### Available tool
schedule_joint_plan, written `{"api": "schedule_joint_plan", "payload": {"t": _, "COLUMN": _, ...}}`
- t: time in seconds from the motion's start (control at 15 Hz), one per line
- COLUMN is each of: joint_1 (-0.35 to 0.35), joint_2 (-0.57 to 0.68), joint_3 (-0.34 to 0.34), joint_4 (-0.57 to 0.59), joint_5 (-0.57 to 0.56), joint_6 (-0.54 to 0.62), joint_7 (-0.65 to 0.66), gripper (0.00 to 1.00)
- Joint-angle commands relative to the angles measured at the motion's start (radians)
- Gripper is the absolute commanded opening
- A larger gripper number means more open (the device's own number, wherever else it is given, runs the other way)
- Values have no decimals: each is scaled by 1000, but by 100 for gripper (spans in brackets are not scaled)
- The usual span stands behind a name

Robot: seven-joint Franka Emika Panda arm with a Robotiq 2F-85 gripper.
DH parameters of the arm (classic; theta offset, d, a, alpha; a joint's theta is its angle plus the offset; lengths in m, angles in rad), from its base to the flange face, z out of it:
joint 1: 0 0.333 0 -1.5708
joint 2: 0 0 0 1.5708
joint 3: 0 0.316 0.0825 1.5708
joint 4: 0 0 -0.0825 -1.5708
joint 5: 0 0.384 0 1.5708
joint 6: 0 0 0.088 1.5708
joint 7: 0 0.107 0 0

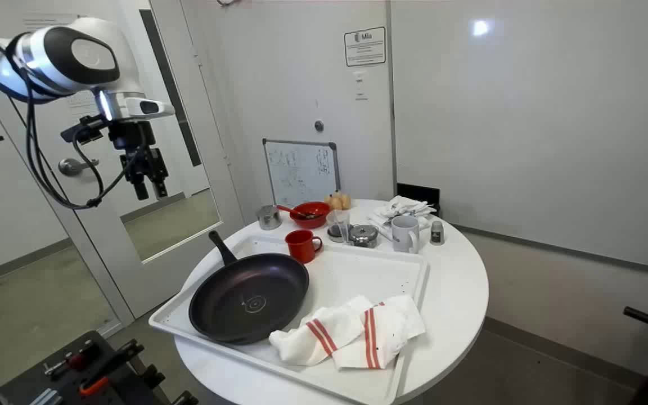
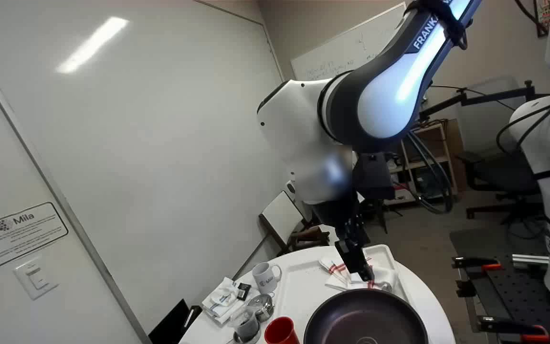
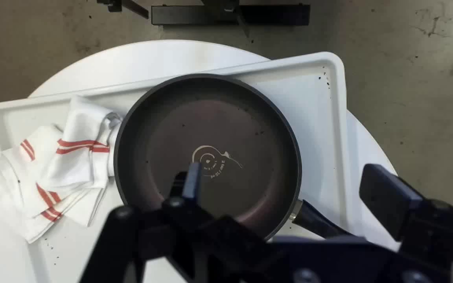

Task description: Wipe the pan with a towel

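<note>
pan [image 3: 218, 122]: round, smooth, black | cloth [image 3: 73, 167]: white, red-striped, rumpled | tray [image 3: 321, 129]: rimmed, round-cornered | tool [image 1: 151, 191]: spread wide

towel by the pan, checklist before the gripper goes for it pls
Gripper open, holding nothing: ok.
Gripper over towel: not ok; in the wrist view the towel lies off to the left.
Towel apart from pan: cannot tell; they seem to meet in the wrist view.
Pan open side up: ok.
Pan clean: not ok; dark specks show inside.
Red mug clear of wiping: cannot tell; it stands close to the pan.
</note>
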Motion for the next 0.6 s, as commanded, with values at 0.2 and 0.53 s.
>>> {"api": "schedule_joint_plan", "payload": {"t": 0.2, "joint_1": 27, "joint_2": 2, "joint_3": -27, "joint_4": 1, "joint_5": -7, "joint_6": -1, "joint_7": 5, "gripper": 100}}
{"api": "schedule_joint_plan", "payload": {"t": 0.53, "joint_1": 14, "joint_2": 15, "joint_3": -60, "joint_4": 10, "joint_5": -8, "joint_6": 9, "joint_7": -8, "gripper": 100}}
